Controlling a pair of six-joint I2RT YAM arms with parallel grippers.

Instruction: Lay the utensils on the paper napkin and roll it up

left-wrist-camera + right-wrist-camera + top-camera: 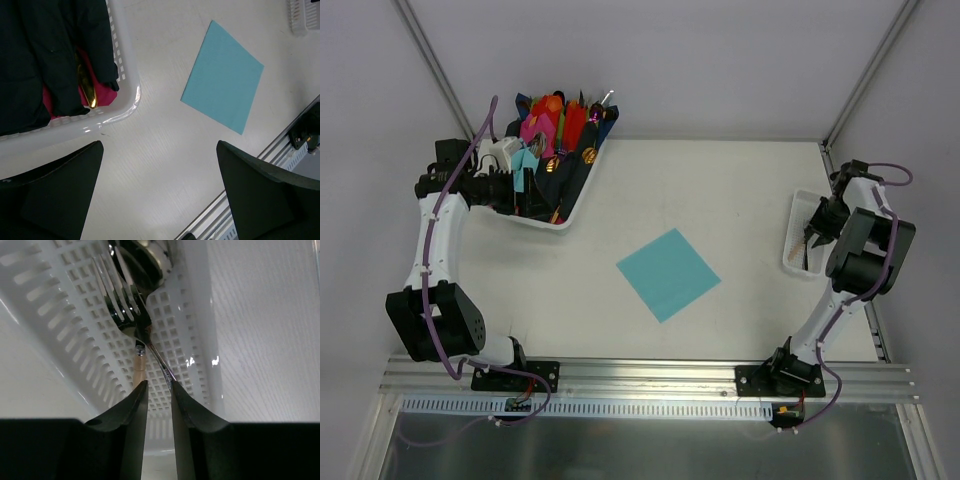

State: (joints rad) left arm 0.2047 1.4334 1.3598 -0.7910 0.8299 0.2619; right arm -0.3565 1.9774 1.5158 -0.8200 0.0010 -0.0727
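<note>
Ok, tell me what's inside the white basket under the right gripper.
A fork and a spoon lie in the basket; their handle ends are hidden behind the right gripper.

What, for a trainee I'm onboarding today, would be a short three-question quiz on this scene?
1. Fill in: the left gripper has its jaws ___ (open or shut).
2. True or false: the utensils lie on the paper napkin.
3. Pick one. The right gripper is: A, above the paper napkin; B, reaching into the white basket, at the utensils' handles; C, touching the left gripper.

Key: 1 open; 2 false; 3 B.
</note>
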